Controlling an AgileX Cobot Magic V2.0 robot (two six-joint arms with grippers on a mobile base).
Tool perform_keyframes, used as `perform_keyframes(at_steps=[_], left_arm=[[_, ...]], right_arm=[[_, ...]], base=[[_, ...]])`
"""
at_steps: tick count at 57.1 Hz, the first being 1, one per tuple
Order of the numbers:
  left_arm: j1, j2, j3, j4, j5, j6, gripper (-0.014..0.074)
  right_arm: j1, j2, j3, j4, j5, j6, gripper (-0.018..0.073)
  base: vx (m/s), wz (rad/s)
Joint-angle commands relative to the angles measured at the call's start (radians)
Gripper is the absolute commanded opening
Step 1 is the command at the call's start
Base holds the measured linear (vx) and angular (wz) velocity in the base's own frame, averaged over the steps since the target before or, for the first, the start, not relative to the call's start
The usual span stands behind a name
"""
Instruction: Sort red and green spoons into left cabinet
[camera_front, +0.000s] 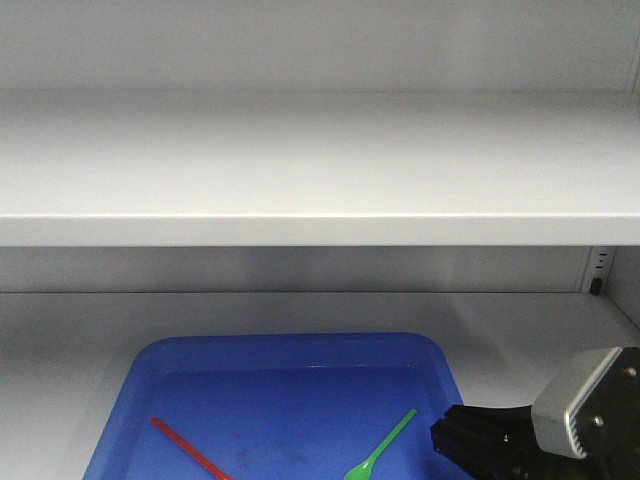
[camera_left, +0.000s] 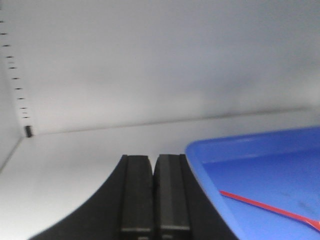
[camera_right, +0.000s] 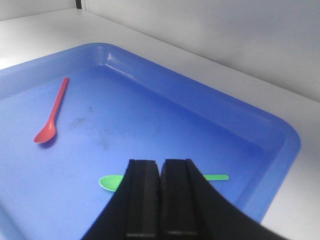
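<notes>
A: Reaching next? Our right gripper (camera_right: 160, 200), jaws closed and empty, hovers to the right of the green spoon (camera_right: 111, 182), whose handle runs crosswise toward the blue tray (camera_right: 280, 135)'s right rim.

B: Yep; the red spoon (camera_right: 50, 117) lies toward the tray's left edge, nearer our closed left gripper (camera_left: 152, 195).

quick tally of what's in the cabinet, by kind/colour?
Red spoon: 1, in the tray
Green spoon: 1, in the tray
Blue tray: 1, on the lower shelf
Total: 3 items, 2 of them spoons
</notes>
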Motion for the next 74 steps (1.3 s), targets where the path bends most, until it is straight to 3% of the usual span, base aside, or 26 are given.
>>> perform_keyframes(at_steps=[1,21,30,35,74], left_arm=[[-0.002,-0.068,0.037,0.084,-0.167,-0.093,-0.0001],[-0.001,-0.363,0.342,0.095,-0.228,-0.064,-0.0001],[-0.001,-0.413,0.453,0.125,-0.338,-0.077,-0.0001],[-0.001,-0.410,0.501,0.125,-0.402,-0.123,-0.0001],[-0.001,-0.410,0.504,0.126,-0.363,-0.124,-0.0001]], right_arm=[[-0.002,-0.020,-0.027,0.064,0.033,0.002,-0.0003],[-0.002,-0.020,-0.027,0.064,0.033,0.002,-0.0003],[-0.002,-0.020,-0.027,0.064,0.033,0.002,-0.0003],[-0.002,-0.020,-0.027,0.064,0.033,0.002,-0.0003],[-0.002,-0.020,-0.027,0.064,0.034,0.002,-0.0003]], base=[[0.00,0.00],[0.00,0.00],[0.00,0.00],[0.00,0.00],[0.00,0.00]])
